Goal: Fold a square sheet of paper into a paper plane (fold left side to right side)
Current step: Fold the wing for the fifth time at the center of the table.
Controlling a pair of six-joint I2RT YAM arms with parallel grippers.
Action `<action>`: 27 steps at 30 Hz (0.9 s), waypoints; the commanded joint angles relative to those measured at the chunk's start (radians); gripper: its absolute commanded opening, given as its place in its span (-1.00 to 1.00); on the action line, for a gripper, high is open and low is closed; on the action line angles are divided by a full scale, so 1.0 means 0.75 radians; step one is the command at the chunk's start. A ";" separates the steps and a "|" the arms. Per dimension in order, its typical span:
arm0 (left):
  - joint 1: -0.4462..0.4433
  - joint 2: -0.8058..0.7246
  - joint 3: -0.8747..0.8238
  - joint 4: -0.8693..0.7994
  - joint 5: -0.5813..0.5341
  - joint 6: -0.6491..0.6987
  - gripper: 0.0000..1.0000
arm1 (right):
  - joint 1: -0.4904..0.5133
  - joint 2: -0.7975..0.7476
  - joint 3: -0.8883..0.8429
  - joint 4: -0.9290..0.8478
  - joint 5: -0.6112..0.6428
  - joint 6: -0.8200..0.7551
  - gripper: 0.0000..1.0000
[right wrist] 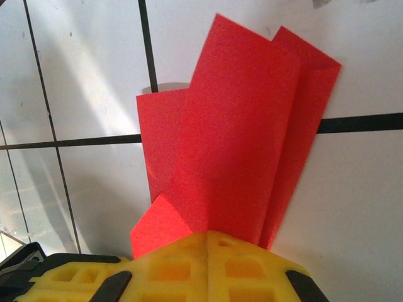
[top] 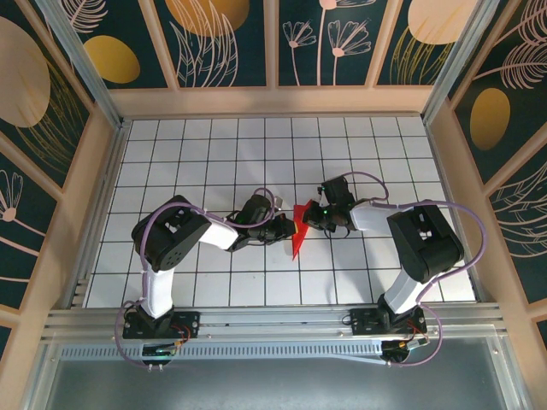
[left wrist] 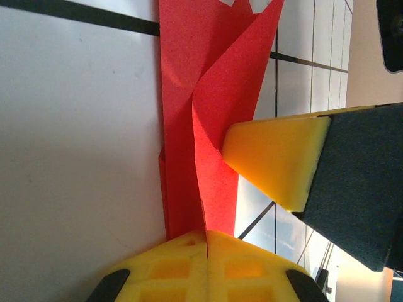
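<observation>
The left gripper (top: 285, 227) and right gripper (top: 311, 214) both pinch the folded red paper (top: 297, 239) mid-frame; it runs up-down between them

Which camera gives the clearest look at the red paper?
The right wrist view: the red paper faces the camera, its folded layers fanned over the tiles. The left wrist view shows it at a steep angle, creases bunched; the top view, a small red sliver.

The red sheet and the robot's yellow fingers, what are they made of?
The red sheet looks like thin matte paper: it holds sharp creases and lies in flat layers. The yellow fingers look like moulded plastic, maybe printed: smooth, stiff, with square pockets.
</observation>
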 commanded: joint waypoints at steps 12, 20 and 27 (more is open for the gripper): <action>-0.012 0.093 0.001 -0.085 -0.074 0.002 -1.00 | 0.008 0.031 -0.103 0.035 0.041 0.000 -1.00; -0.005 -0.081 0.018 -0.221 -0.141 0.044 -0.80 | 0.009 0.017 -0.184 0.085 0.061 0.016 -1.00; 0.014 -0.290 0.018 -0.407 -0.229 0.103 -0.65 | 0.011 0.013 -0.197 0.107 0.045 -0.006 -1.00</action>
